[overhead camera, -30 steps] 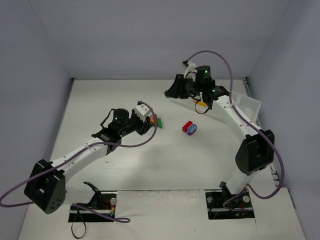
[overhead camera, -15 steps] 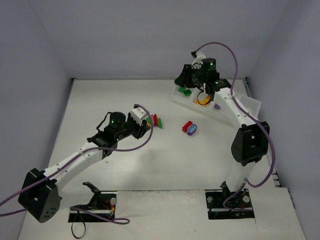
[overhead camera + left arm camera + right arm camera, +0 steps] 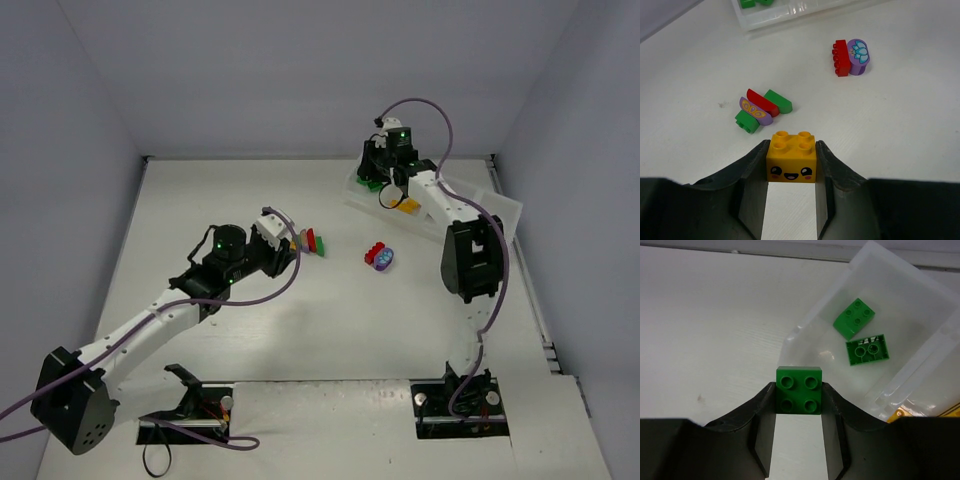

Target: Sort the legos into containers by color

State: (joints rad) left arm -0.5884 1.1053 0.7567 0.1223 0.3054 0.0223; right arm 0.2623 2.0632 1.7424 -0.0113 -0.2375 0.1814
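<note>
Swung toward the tray (image 3: 920, 285), right pincer (image 3: 799, 390) clamps green brick (image 3: 799, 397).

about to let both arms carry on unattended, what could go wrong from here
The right tool grips a green brick short of the tray wall; released here, it may land outside, not beside the two green bricks. The left tool holds the yellow brick near the loose pile; lowering onto it could scatter it.

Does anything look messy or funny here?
Nothing looks broken. In the tray's end compartment, one green brick lies upside down, hollow side up, beside an upright green brick. On the table, a small pile of red, purple and green bricks lies tipped on its sides.
</note>
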